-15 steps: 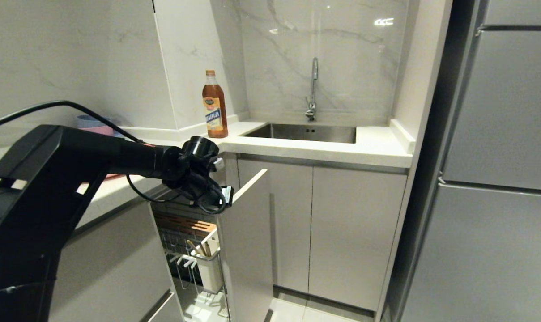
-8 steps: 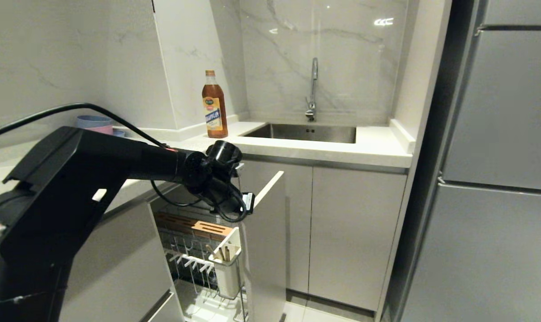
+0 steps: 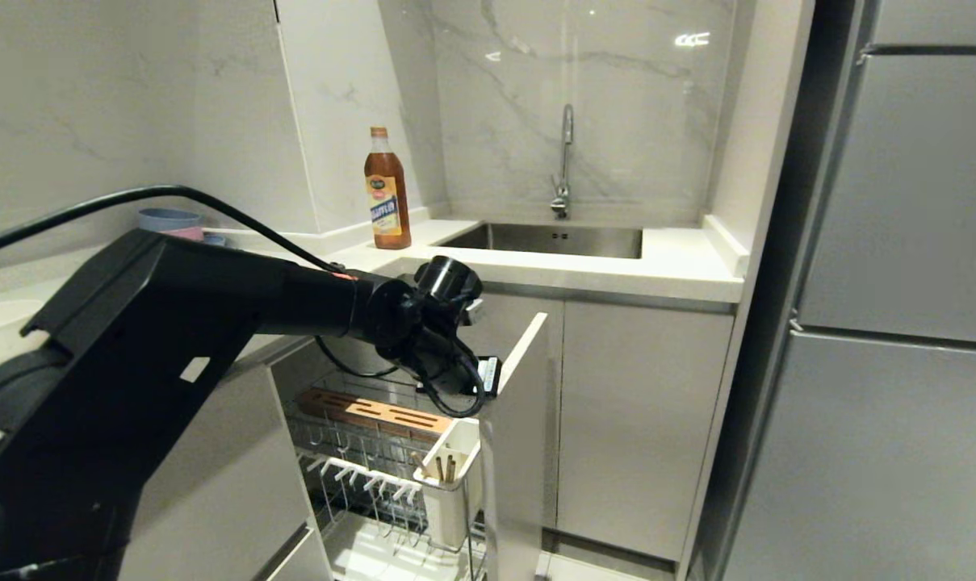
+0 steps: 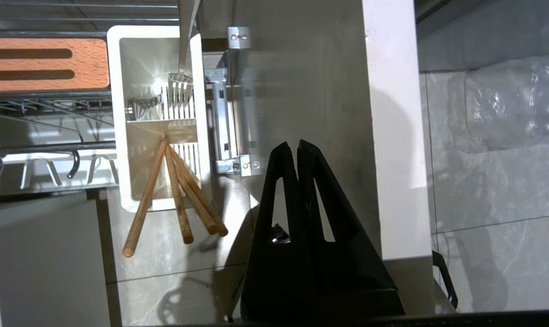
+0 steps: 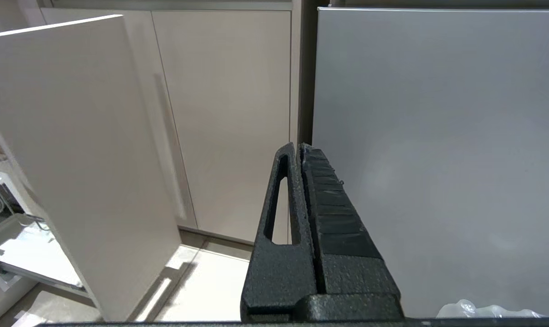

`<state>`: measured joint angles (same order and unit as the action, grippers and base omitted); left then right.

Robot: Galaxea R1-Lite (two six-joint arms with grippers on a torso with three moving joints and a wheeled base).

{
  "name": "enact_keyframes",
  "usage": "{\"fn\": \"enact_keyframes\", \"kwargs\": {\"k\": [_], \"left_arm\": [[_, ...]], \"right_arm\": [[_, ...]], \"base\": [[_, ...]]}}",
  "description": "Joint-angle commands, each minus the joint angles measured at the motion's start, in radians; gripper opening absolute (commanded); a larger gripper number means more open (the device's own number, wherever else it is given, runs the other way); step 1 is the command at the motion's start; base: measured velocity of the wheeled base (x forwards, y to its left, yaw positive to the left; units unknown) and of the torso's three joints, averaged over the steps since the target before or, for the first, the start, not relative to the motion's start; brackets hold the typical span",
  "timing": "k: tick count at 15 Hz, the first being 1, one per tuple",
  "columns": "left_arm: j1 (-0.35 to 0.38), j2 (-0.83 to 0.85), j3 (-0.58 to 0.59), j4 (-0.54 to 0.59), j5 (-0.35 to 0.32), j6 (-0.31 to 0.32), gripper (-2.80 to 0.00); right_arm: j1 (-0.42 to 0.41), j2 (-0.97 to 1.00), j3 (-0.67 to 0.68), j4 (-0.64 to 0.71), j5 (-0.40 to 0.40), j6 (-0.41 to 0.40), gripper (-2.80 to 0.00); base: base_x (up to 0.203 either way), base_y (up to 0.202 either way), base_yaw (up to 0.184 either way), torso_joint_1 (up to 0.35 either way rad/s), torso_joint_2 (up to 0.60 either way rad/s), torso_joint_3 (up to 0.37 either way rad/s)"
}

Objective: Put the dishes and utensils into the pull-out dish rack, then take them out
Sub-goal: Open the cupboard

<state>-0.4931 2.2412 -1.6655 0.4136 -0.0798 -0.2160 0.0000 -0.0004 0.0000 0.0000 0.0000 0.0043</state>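
Pull-out dish rack (image 3: 391,452): chrome wire basket drawer, drawn out of the lower cabinet, with a flat pale-grey front panel (image 3: 516,452) standing edge-on in the head view. Inside lay a slotted orange-brown wooden strip (image 3: 374,411) and a row of white-tipped wire prongs.

Utensil caddy (image 4: 158,118): white plastic, rectangular, slotted floor, fixed just behind the front panel.

Chopsticks (image 4: 174,195): thin round pale wooden sticks, standing tilted in one compartment of the caddy; only their tips showed in the head view.

Spoon (image 4: 185,41): slim metal handle, seen only in the left wrist view, rising from the caddy's other compartment.

Left claw (image 4: 297,145): black, tapered, fingers pressed together, holding nothing; it hung above the inner face of the front panel, beside the caddy. Whether it touched the panel could not be told.

Right claw (image 5: 299,147): black, ribbed pads, clenched and empty, low before plain cabinet doors (image 5: 220,113); absent from the head view.

Table (image 3: 617,270): pale stone top with a steel sink (image 3: 548,240), chrome tap (image 3: 565,161), and an amber bottle (image 3: 387,190).
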Motion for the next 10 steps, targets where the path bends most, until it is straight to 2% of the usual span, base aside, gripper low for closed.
{"fn": "enact_keyframes", "kwargs": {"k": [1,10], "left_arm": [[-0.020,-0.010,-0.002,0.002,0.000,-0.002,-2.80],[-0.088,-0.002,-0.011,-0.006,-0.006,-0.002,-2.80]], "right_arm": [[0.000,0.000,0.000,0.000,0.000,0.000,-2.80],[0.000,0.000,0.000,0.000,0.000,0.000,-2.80]], "base": [[0.000,0.000,0.000,0.000,0.00,0.000],[0.000,0.000,0.000,0.000,0.00,0.000]]}}
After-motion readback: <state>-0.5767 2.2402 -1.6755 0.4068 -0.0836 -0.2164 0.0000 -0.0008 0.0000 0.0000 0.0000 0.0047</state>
